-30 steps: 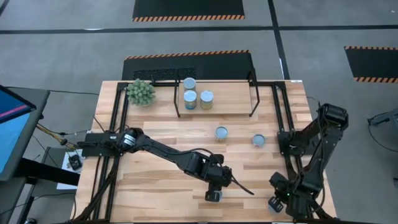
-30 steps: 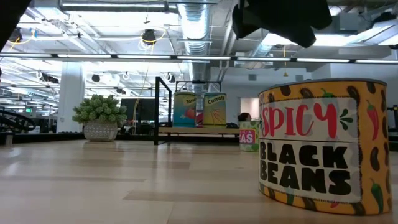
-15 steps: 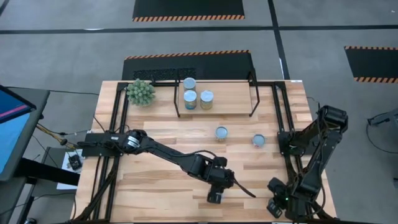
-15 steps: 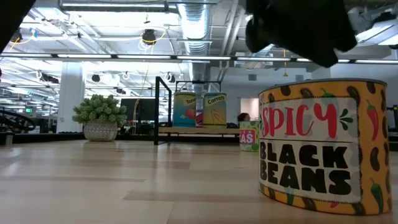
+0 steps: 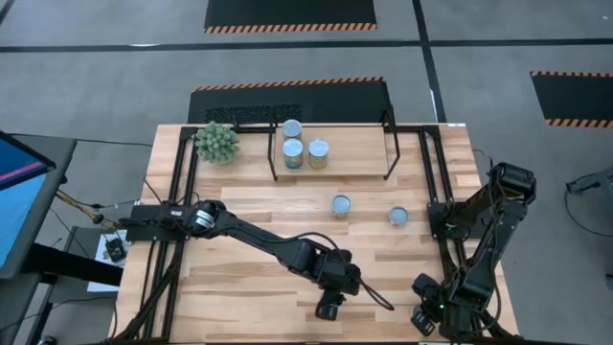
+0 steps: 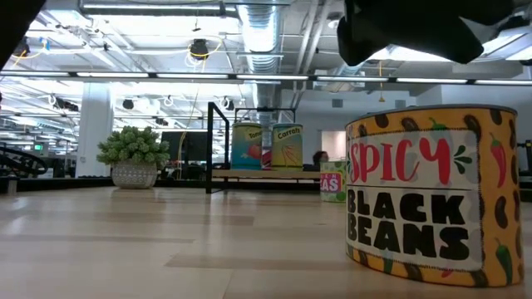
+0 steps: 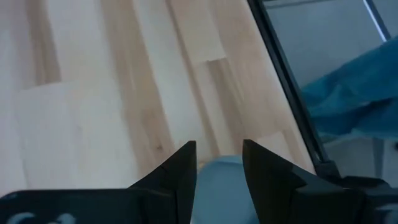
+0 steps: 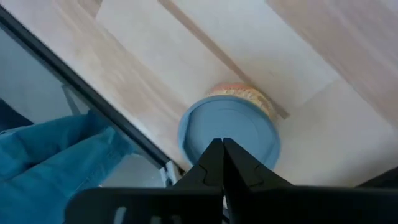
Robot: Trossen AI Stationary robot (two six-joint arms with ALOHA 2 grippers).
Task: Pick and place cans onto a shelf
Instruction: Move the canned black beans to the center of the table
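A can labelled "Spicy Black Beans" stands upright near the table's near edge. My left gripper hangs open just above it, and the can's bluish lid shows between the fingers. My right gripper is shut over another can's lid at the near right corner. Three cans stand at the shelf, and two more stand on the table. My left gripper touches nothing. My right gripper's shut fingertips show in front of the blue lid, pointing steeply down. I cannot tell whether they touch it.
A green spiky plant sits at the far left, beside the shelf. The black table frame runs along both sides and along the near edge. Blue cloth shows beyond that edge. Bare wood lies mid-table.
My left gripper has moved toward the table's near edge and sunk a little, tipping further down over the black beans can. Its finger gap is unchanged. The can has stayed where it was.
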